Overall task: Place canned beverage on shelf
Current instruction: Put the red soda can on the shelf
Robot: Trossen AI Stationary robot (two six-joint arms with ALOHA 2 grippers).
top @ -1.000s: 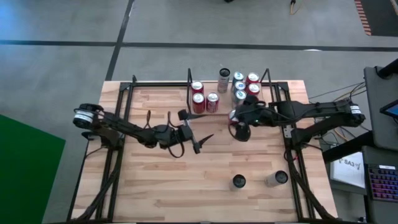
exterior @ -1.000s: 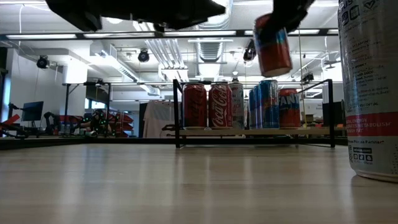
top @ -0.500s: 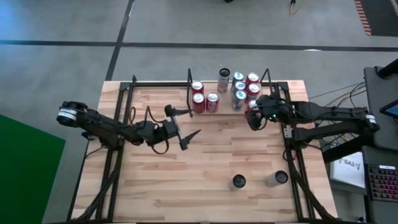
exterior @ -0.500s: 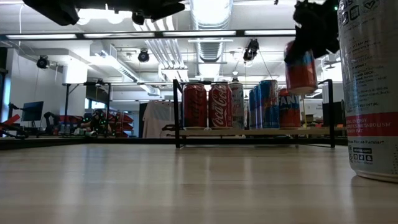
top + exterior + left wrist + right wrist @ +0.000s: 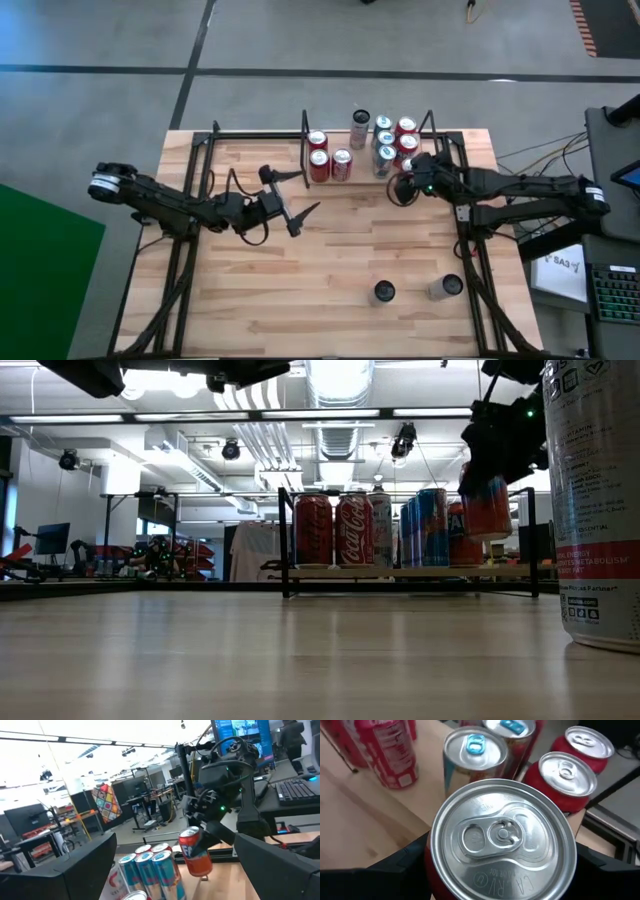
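The right gripper [image 5: 408, 184], clamped on a red can [image 5: 487, 506], holds it just above the shelf [image 5: 410, 572] at its crowded near-right corner, so lowering could knock the neighbouring cans [image 5: 565, 780] over; the left gripper [image 5: 300, 205] waits open.

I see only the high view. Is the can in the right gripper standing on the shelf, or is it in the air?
Observer: In the air. In the low view the red can hangs in the right gripper, its base above the shelf board.
Operator: Is the can opened?
Observer: No. The right wrist view shows its lid sealed, with the tab lying flat.
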